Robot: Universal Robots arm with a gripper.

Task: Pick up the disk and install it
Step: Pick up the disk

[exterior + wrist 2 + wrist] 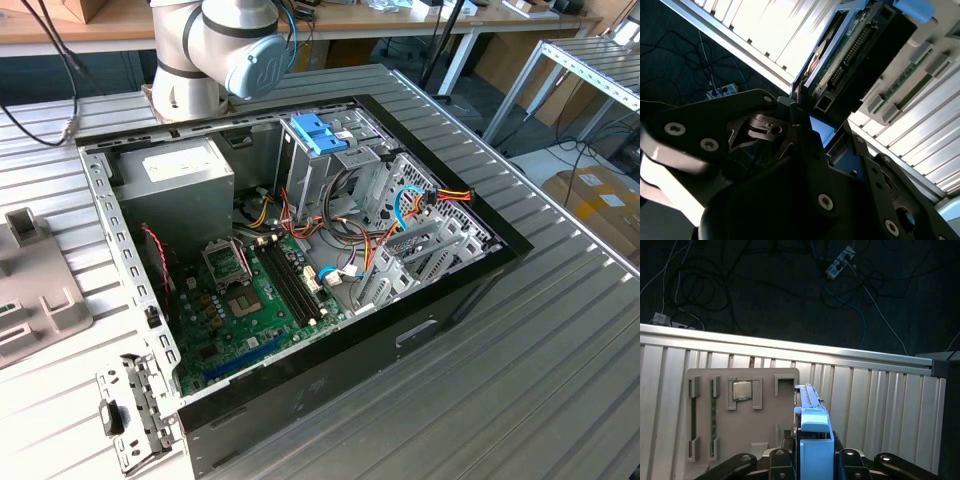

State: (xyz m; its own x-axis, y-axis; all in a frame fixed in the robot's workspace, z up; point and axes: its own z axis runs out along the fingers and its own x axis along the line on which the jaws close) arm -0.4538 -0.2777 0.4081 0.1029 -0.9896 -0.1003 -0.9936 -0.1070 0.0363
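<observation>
Disk (813, 432) upright on edge at tray (740, 425) side, over table (880, 400). Clamped at blue-railed end by hand (814, 457), probably to keep board side untouched and far end free for insertion.

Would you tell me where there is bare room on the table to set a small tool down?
The widest bare patch is the ribbed table on the exterior view's right of the computer case. A smaller one is bordered by the grey fixture and the metal bracket. Inside the case it is crowded: cables lie over and beside the motherboard.
</observation>
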